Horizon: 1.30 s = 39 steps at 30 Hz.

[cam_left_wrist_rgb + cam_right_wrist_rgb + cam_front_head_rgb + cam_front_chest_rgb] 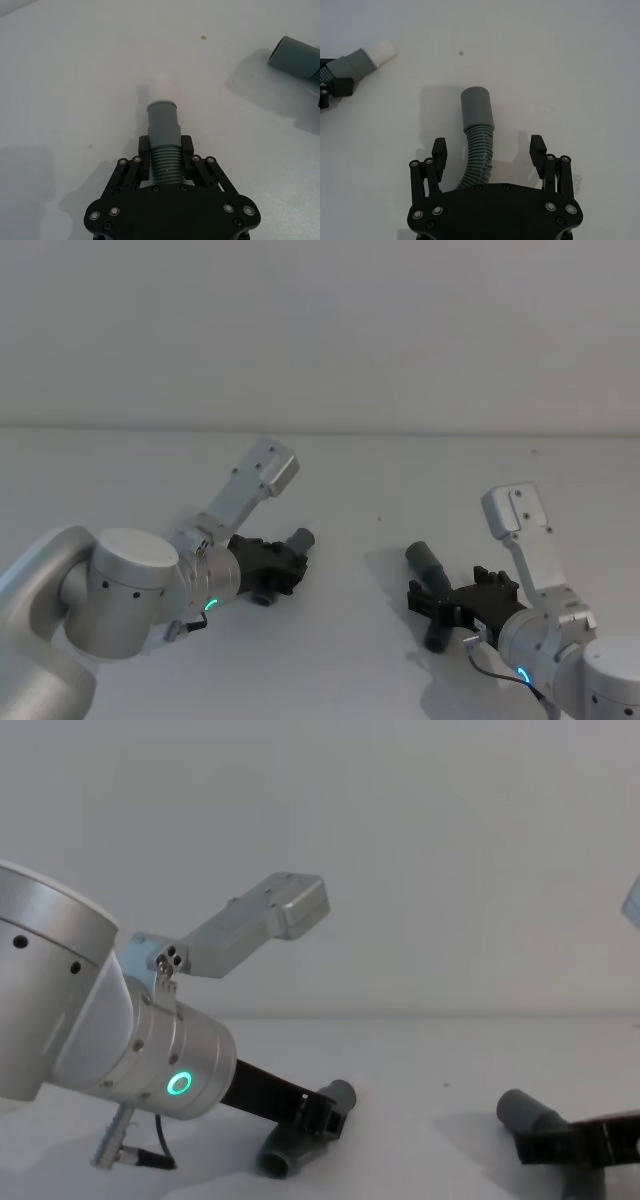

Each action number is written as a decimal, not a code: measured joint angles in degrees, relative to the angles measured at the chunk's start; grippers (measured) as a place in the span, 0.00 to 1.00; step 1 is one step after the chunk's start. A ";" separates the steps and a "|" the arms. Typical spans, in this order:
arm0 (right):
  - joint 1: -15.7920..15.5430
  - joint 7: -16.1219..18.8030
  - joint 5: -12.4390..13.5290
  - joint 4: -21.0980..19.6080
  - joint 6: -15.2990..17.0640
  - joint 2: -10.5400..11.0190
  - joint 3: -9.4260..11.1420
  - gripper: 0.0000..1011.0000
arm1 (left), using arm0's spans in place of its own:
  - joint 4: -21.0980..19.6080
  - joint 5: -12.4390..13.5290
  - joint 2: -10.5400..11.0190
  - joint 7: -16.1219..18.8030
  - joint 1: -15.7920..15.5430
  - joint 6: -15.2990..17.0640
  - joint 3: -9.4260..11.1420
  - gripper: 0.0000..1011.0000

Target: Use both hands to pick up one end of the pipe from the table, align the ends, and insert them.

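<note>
Across the head view, front to back:

- Table (400, 475): white, matte, flat, with soft grey shadows under both arms. One small dark speck (379, 519) lies near its centre.
- Wall (320, 330): plain, pale, meeting the table's far edge at 12 o'clock.
- Left gripper (283, 562): at 8 o'clock, on a silver arm with a green ring light (180, 1083). Its fingers (186, 146) are pinched on the ribbed part of the left hose piece (164, 132).
- Left hose piece: its smooth cuff points toward 2 o'clock and ends in a narrower white tip (382, 50). Its rear end seems to rest on the table, though this is not certain.
- Right gripper (450, 600): at 4 o'clock, jaws spread wide to either side of the right hose piece (477, 112), clear of it.
- Right hose piece: lying on the table, grey cuff toward 11 o'clock, well apart from the left one.
</note>
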 joint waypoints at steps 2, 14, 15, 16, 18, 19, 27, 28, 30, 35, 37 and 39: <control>0.03 0.00 -0.04 0.18 0.13 -0.18 0.07 0.99 | 0.00 0.00 0.00 0.00 0.00 0.00 0.00 0.34; 0.14 0.14 -0.18 0.67 0.45 -0.73 0.34 0.89 | 0.00 0.00 0.00 0.00 0.00 0.00 0.00 0.34; 0.15 0.16 -0.19 0.70 0.47 -0.77 0.36 0.86 | 0.00 0.00 0.00 0.00 0.00 0.00 0.00 0.34; 0.16 0.18 -0.20 0.74 0.50 -0.80 0.38 0.82 | 0.00 0.00 0.00 0.00 0.00 0.00 0.00 0.34; 0.16 0.20 -0.21 0.77 0.52 -0.83 0.39 0.76 | 0.00 0.00 0.00 0.00 0.00 0.00 0.00 0.34; 0.17 0.21 -0.21 0.78 0.54 -0.85 0.40 0.74 | 0.00 0.00 0.00 0.00 0.00 0.00 0.00 0.34; 0.20 0.31 -0.27 0.89 0.60 -0.96 0.44 0.48 | 0.00 0.00 0.00 0.00 0.00 0.00 0.00 0.34; 0.21 0.31 -0.27 0.90 0.60 -0.97 0.45 0.45 | 0.00 0.00 0.00 0.00 0.00 0.00 0.00 0.34; 0.22 0.33 -0.27 0.91 0.61 -0.98 0.46 0.37 | 0.00 0.00 0.00 0.00 0.00 0.00 0.00 0.34; 0.22 0.36 -0.28 0.94 0.64 -1.01 0.48 0.23 | 0.00 0.00 0.00 0.00 0.00 0.00 0.00 0.34; 0.22 0.38 -0.28 0.95 0.64 -1.02 0.49 0.20 | 0.00 0.00 0.00 0.00 0.00 0.00 0.00 0.34; 0.22 0.38 -0.27 0.95 0.64 -1.03 0.49 0.18 | 0.00 0.00 0.00 0.00 0.00 0.00 0.00 0.34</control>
